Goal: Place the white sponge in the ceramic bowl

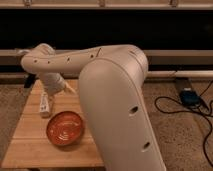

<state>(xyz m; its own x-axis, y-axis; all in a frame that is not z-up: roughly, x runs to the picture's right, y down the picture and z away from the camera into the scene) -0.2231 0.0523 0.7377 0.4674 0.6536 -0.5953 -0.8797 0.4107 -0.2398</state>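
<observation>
The ceramic bowl [65,129] is orange-red with a faint pale pattern and sits on the wooden table [30,145], left of centre. My white arm reaches from the right across to the table's far left and bends back down. My gripper [69,89] hangs just above and behind the bowl, close to the tabletop, and is largely hidden by the wrist. The white sponge is not in view. It may be hidden behind my arm or gripper.
A longer narrow white bar with dark marks [46,104] lies on the table, left of the gripper and behind the bowl. My large forearm [120,115] covers the table's right side. A blue device [189,96] and black cables [200,120] lie on the floor at right.
</observation>
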